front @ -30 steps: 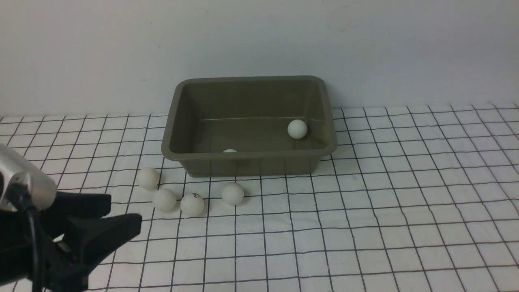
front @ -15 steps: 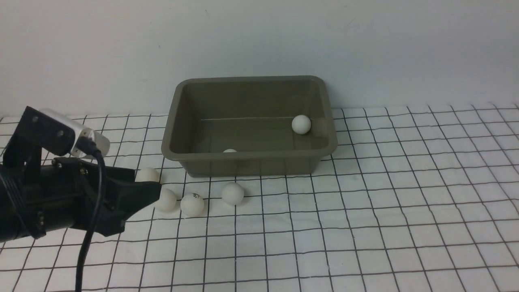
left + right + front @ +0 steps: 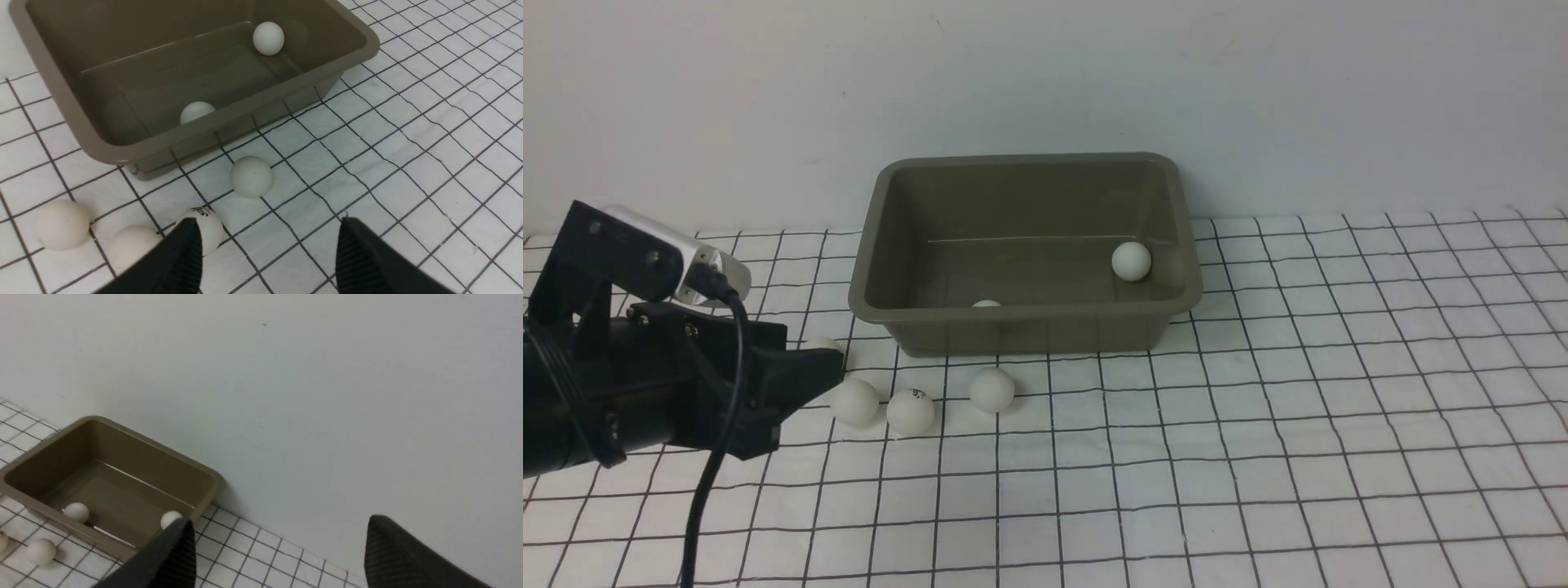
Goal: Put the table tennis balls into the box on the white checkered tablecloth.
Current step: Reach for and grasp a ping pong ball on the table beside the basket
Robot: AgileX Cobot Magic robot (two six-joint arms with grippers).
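Left tool [image 3: 833, 366] sits low on the left, over the cloth [image 3: 1258, 457], nose aimed right twd the loose balls [image 3: 992, 389]. Jaws spread pretty wide, nothing betw them, grip empty. Four balls lie on the cloth on the near side of the box [image 3: 1025, 315], off its left corner. The marked ball [image 3: 205, 226] sits tight beside one finger [image 3: 179, 261], part tucked behind its tip; touching or not, can't tell. The plain ball [image 3: 130, 246] just left of it is also part hidden by that finger. The left-most ball [image 3: 61, 223] lies clear of the tool in the wrist cam, but from the front the tool covers nearly all of it. The fourth ball [image 3: 250, 177] is out ahead of the open jaws, betw tool and box, near the box's near wall but apart from it. The other finger [image 3: 359, 257] hangs over bare cloth, well apart from the marked ball.

Two more are in the box: the right ball [image 3: 1131, 261] on the floor by the right wall, twd the far side; the near ball [image 3: 986, 305] hard by the near wall, only its top peeping over the rim from the front.

Right tool [image 3: 280, 522] is out of the front view. Its own cam has it well apart from box & balls, jaws wide but not all the way open, holding nothing, w/ the pale wall [image 3: 327, 375] filling most of the picture behind.
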